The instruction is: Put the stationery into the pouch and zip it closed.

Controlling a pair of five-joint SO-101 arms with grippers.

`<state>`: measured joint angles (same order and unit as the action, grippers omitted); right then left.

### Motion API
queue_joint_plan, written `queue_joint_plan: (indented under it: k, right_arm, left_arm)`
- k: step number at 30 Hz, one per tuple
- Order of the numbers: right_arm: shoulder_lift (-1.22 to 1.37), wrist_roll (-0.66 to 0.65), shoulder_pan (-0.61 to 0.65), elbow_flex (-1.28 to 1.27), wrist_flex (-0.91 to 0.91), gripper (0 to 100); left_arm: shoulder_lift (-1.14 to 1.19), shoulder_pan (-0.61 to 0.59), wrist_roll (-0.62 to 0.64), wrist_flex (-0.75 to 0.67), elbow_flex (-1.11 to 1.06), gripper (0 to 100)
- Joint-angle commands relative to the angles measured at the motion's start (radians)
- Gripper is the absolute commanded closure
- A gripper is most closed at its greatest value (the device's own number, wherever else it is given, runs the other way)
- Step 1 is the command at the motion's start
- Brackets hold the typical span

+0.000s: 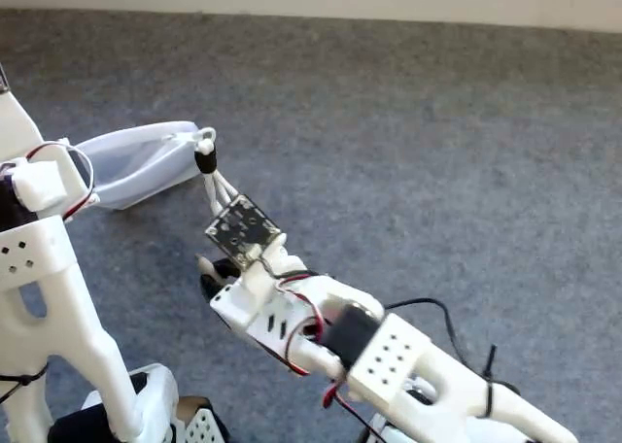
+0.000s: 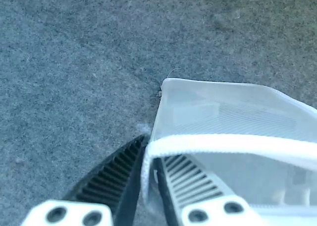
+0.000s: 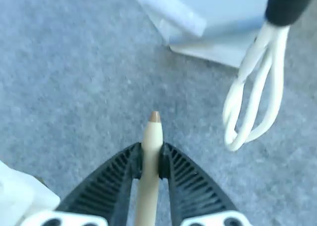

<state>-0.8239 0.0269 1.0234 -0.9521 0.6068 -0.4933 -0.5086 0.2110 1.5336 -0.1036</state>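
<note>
Left gripper point(image 2: 148, 147): the two ribbed jaws are closed on the white rim of the pouch point(image 2: 233, 112), at one corner of its mouth, and the rim passes between them
Pouch: white half-transparent mesh; in the high view it lies at the left side on the grey carpet point(image 1: 437, 122), beside the left arm, with the mouth held up a little (I cannot tell what is inside)
Pouch mouth: it stands open in the left wrist view, the near rim lifted and the far wall lower behind it
Right gripper point(image 3: 150, 154): the jaws are pressed on a pencil point(image 3: 153, 134) from both sides
Pencil: beige body with a brown tip; the tip sticks out beyond the fingertips and points toward the pouch, but it is apart from it and over the bare carpet
Cord loop point(image 3: 255, 97): thin white loops that hang from a black bead point(image 3: 290, 5) at the end of the pouch; they are beside the pencil tip and do not touch it
Right arm in the high view: it comes from the lower right, and its wrist is just below the cord loop, near the open end of the pouch
</note>
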Motion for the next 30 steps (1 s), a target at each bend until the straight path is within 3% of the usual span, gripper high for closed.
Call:
queue_joint_plan:
  k: [1,19,30]
  right_arm:
    - [-0.151,0.006,0.005,0.007,0.004,99.4]
    - [-0.352,0.002,0.004,0.008,-0.008,99.4]
    - [-0.352,0.000,0.004,0.019,-0.251,99.4]
  left_arm:
    - [-0.019,-0.008,0.017,-0.014,0.047,99]
    - [-0.019,-0.008,0.017,-0.014,0.047,99]
    - [-0.019,-0.008,0.017,-0.014,0.047,99]
